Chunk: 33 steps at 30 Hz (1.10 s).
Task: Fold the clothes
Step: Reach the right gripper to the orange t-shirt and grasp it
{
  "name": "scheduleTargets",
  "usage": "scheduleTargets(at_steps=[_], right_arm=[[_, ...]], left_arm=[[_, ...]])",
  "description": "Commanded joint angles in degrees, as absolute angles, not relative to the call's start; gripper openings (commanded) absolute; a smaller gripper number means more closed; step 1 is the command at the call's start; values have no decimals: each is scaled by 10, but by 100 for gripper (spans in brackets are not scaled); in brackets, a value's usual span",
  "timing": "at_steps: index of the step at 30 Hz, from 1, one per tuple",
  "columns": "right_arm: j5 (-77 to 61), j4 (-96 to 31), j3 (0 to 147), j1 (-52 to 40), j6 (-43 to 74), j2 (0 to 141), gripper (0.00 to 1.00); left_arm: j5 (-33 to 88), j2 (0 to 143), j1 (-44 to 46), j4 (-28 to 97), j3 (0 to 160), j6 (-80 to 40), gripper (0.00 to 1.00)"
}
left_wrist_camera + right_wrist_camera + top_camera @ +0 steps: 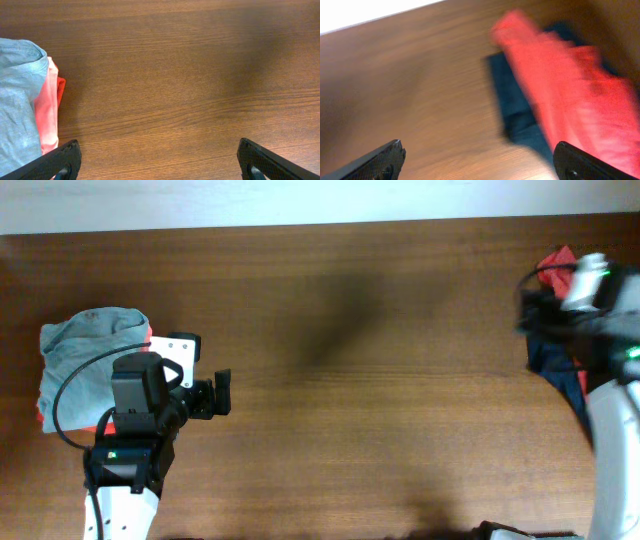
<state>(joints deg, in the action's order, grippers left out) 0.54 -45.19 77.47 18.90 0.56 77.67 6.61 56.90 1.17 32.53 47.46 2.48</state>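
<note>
At the right gripper (477, 162): spread wide, gripping nothing, hovering above the wooden table (420, 90), with the whole wrist view blurred. Just ahead and to the right of those fingers: an orange-red T-shirt (560, 95), lying rumpled across a navy T-shirt (512, 100), both unfolded near the table's right edge. Hard to tell through the blur whether any lettering shows on the red cloth.

At the left gripper (159, 157): likewise spread wide and empty, parked well above bare wood. Off to its left: a light grey T-shirt (17, 100), looking folded, resting on top of another orange T-shirt (47, 110). Stacked together there, well apart from the heap on the right.

Judged from this: between garments, with a done-looking stack on the left and two shirts left to fold on the right. Most likely reaching for the next one, the orange-red shirt being uppermost.

Calls next for lowering the right fingers onto an edge of the orange-red cloth and pinching the top layer only, so as not to drag the navy shirt along. Then for drawing it toward the open middle of the table and spreading it flat. Calls also for bringing the left gripper across to take a second corner, since soft cotton held at one point tends to sag and bunch.
</note>
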Motion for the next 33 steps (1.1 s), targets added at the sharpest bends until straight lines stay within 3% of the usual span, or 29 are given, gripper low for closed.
scheduleTargets(at_steps=[1,11,18,21,28,29,33], right_arm=[[22,-435,816,297,-3,835,99],[2,-356,816,454,-26,1003,95],[-29,-280,816,465,-87,1084,95],[-23,-245,816,466,-104,1106,95],[-23,-155,816,467,-205,1164,93],[-23,-137,817,468,-210,1177,90],[-25,-115,816,474,-210,1199,88]], left_arm=[[66,568,13,325,489,21,99],[66,568,13,343,489,21,99],[66,568,13,350,489,22,99],[66,568,13,350,489,21,91],[66,568,13,350,489,21,89],[66,568,13,350,489,21,82],[66,568,13,350,489,21,80]])
